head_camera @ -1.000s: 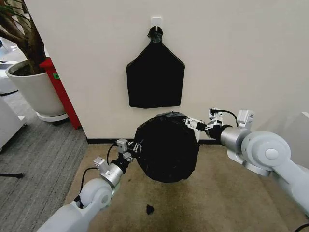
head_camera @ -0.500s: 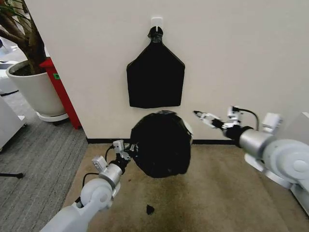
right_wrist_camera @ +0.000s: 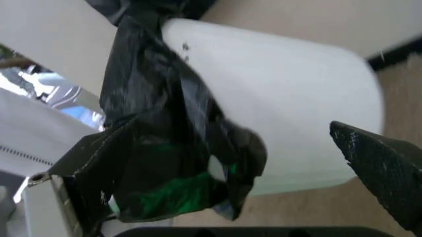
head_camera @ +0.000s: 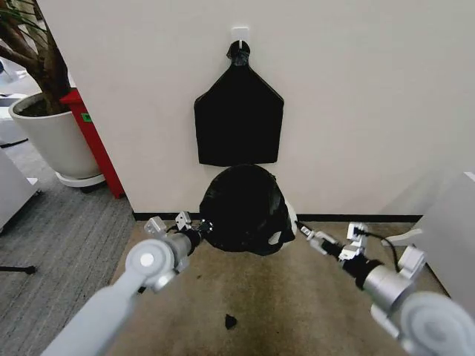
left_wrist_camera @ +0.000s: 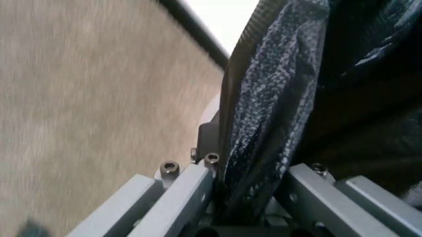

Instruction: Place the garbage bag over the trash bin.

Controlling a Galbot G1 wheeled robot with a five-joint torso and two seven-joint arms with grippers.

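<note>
The garbage bag [head_camera: 243, 210] is draped over the trash bin [head_camera: 291, 222], which stands on the brown carpet [head_camera: 297, 297] against the base of the cream wall [head_camera: 356, 96], directly below a flat black bundle [head_camera: 239, 119] hanging from a wall hook [head_camera: 240, 33]. The left gripper [head_camera: 199, 229] is at the bag's left side, its fingers pinched on a fold of the black plastic [left_wrist_camera: 264, 123]. The right gripper [head_camera: 306, 233] hovers just beside the bin's right side, fingers spread and holding nothing, one dark fingertip [right_wrist_camera: 376, 163] apart from the pale bucket wall [right_wrist_camera: 283, 98]. On that side the bag hangs bunched, leaving much of the wall bare. A small black scrap [head_camera: 231, 321] lies on the carpet nearer the robot.
</note>
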